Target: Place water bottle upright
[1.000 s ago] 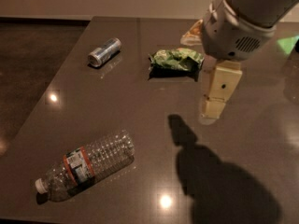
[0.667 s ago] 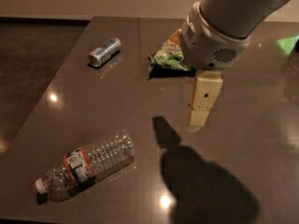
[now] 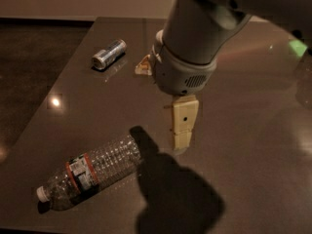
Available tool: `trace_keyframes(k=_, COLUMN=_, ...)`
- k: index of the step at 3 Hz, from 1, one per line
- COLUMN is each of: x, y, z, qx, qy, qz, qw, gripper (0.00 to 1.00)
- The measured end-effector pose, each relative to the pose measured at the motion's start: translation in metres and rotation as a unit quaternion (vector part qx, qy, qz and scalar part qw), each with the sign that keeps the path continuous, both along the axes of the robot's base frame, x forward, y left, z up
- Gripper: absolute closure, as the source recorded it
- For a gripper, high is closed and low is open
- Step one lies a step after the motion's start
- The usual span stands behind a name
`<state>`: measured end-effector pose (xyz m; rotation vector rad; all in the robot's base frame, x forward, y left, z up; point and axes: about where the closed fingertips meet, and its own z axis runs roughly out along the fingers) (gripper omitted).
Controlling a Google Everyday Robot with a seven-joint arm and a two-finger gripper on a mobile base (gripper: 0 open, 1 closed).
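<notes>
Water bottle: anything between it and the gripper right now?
Nothing visible. The gripper hangs over the table beside the water bottle, which lies on its side near the front edge; only the arm's shadow falls between them. The can lies far back, off that path.

Arm (image 3: 229, 4) comes in from 1 o'clock in my view and slants down toward 7 o'clock. Its grey wrist housing (image 3: 187, 67) sits at upper centre. I note the gripper (image 3: 181, 141) hanging straight below it, cream-coloured, seen edge-on, tip pointing to 6 o'clock.
</notes>
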<state>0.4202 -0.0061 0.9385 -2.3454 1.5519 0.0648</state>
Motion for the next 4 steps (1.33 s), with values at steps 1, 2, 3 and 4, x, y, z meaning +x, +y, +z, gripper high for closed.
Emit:
trace_keyframes(k=1, x=-0.005, y=0.022, z=-0.014, qx=-0.015, qy=0.004, qz=0.038, qw=0.9992, gripper=0.00)
trace_keyframes(k=2, x=-0.013, y=0.037, z=-0.030, qx=-0.034, qy=0.011, qz=0.066, qw=0.9972, gripper=0.00)
trace_keyframes(k=3, x=-0.027, y=0.051, z=-0.047, qx=-0.053, qy=0.023, qz=0.091, qw=0.9941, gripper=0.00)
trace_keyframes(k=4, x=-0.038, y=0.061, z=-0.060, qx=-0.068, qy=0.033, qz=0.101, qw=0.9920, gripper=0.00)
